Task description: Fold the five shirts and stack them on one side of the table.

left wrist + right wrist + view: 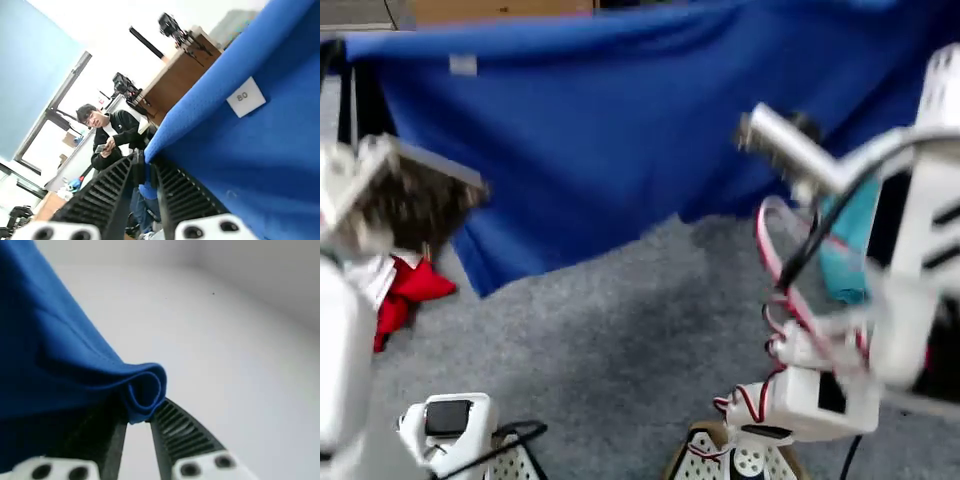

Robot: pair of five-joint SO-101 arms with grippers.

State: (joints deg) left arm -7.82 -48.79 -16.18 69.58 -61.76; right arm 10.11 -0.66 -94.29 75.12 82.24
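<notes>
Here, the blue shirt hangs spread wide above the far side of the worktop. It is stretched between the two arms, and its lower edge appears to reach the grey surface. A small white tag sits on the cloth near the left arm's hold. The left claw is pressed together on the shirt's upper edge. The right claw pinches a rolled fold of the same cloth.

Both holds look thin, right at the cloth's margin. If the arms pull further apart or swing quickly, an edge could slide out from between the ridged fingers, and the shirt would likely drop in a heap. The trailing lower edge may also catch on the rough worktop and bunch up as the shirt is laid down.

Counted: four shirts can be made out of the five the task names. They are this blue one, a red shirt crumpled at the left edge, a white one beside it, and a teal shirt by the right edge. There are two arms and two claws.
</notes>
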